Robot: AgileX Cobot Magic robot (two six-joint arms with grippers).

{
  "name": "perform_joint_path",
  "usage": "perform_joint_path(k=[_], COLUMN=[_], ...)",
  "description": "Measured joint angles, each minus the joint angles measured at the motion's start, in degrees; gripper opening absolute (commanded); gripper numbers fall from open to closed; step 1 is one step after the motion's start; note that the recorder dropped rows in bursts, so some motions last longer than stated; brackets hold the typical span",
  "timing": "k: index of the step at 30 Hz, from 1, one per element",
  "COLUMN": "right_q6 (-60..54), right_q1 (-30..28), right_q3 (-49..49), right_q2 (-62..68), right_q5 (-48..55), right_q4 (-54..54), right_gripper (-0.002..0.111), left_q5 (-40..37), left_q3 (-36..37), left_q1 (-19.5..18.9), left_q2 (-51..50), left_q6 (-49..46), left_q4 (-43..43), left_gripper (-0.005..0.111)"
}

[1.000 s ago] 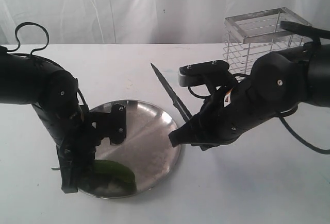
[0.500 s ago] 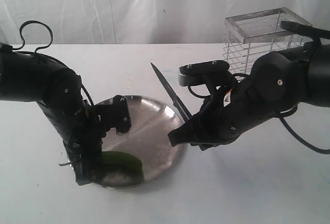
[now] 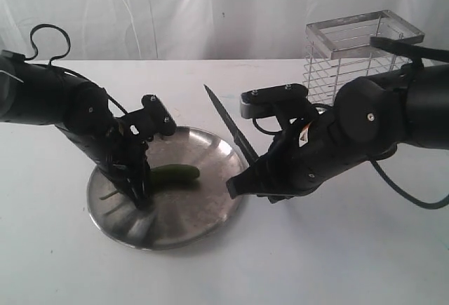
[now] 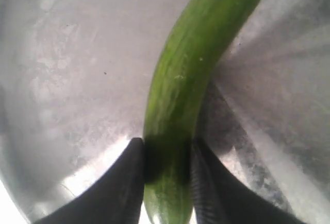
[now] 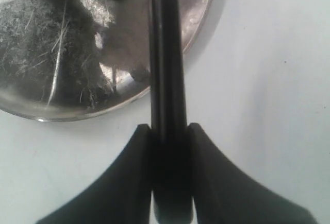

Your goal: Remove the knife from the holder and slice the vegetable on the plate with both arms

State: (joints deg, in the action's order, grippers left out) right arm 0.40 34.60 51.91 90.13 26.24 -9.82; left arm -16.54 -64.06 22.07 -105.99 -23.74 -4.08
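Since plate slid, vegetable centred; right claw steady

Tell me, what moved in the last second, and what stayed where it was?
The left gripper, still clamped on the vegetable, moved away from the plate's near rim, dragging the vegetable to the middle of the plate, which also slid toward the back. The right gripper kept holding the knife nearly still, and the holder stayed put.
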Motion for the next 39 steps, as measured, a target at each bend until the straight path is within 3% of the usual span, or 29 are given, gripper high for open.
perform_joint_path(k=[3,10,14,16,18,19,22,32,39], right_q6=[0.0,0.0,0.0,0.0,0.0,0.0,0.0,2.77,15.45], right_q1=[0.0,0.0,0.0,0.0,0.0,0.0,0.0,3.7,7.16], right_q3=[0.0,0.0,0.0,0.0,0.0,0.0,0.9,10.41,10.95], right_q2=[0.0,0.0,0.0,0.09,0.09,0.09,0.88,7.92,10.95], right_q5=[0.0,0.62,1.67,2.51,3.06,3.16,3.98,12.43,13.14], right_q4=[0.0,0.0,0.0,0.0,0.0,-0.32,-1.97,-7.95,2.43], right_gripper=[0.0,0.0,0.0,0.0,0.0,0.0,0.0,0.0,0.0], left_q5=[-0.65,-2.4,-3.41,-4.1,-4.54,-4.54,-3.3,-0.98,3.9], left_q3=[-0.4,-0.62,-0.62,-1.69,-3.35,-4.3,-6.25,-6.61,-4.22], left_q1=[0.0,0.0,0.0,0.0,0.0,0.0,0.0,0.0,-1.15], left_q2=[-0.15,-0.15,1.3,2.95,4.71,5.79,8.25,8.29,8.03], left_q6=[1.45,2.08,2.3,2.3,2.3,2.43,3.86,5.74,4.26], left_q4=[-0.12,-0.2,-0.2,0.38,1.52,2.2,3.12,8.54,16.75], left_gripper=[0.009,0.053,0.061,0.06,0.052,0.044,0.001,0.0,0.0])
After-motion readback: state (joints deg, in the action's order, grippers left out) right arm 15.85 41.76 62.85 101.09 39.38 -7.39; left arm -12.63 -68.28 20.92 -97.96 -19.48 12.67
